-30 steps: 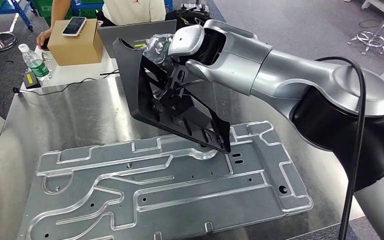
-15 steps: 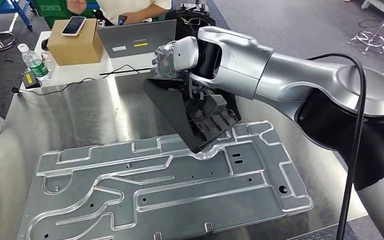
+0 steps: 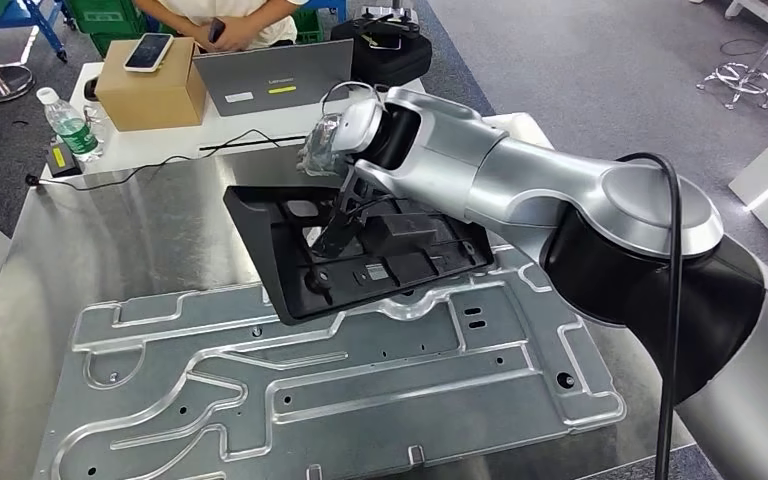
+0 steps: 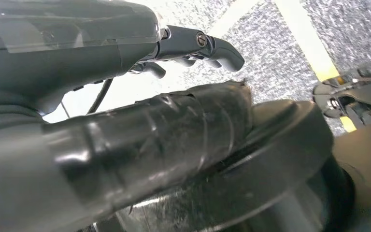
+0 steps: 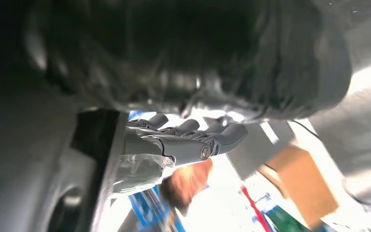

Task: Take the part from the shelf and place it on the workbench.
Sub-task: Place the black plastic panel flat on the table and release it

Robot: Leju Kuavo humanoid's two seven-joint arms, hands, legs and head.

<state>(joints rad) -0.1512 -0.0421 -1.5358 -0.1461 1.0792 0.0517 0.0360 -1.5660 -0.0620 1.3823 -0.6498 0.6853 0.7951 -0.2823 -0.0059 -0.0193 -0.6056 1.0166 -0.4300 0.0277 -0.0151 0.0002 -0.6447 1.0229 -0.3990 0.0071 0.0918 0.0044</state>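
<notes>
— Start with the head view. What are you holding?

— My right hand [image 3: 335, 140] is over the far edge of the flat black plastic frame part [image 3: 360, 250]. A second ago that part hung tilted steeply. Now it hangs less steeply tilted, its near edge above the large grey stamped metal panel [image 3: 340, 390] and its far side over the bare steel workbench [image 3: 130, 230]. A black bracket on my wrist reaches down to the part, so I judge I am holding it, though the grip itself is hidden behind my wrist.

— So the placing is nearly done?

— Not yet. The part has come down from its steep lean, but I am still holding it up. Beyond the bench stand a brown cardboard box [image 3: 150, 95] with a phone on it and a clear water bottle [image 3: 70, 125], and a person is behind them.

— The left wrist view?

— My left hand [image 4: 193, 46] hangs over speckled grey floor, fingers loosely curled with nothing in them.

— And the right wrist view?

— Blurred and dark. I see my right hand's fingers [image 5: 188, 137] stretched out, but I cannot tell from here whether, or how firmly, they pinch the part.
</notes>
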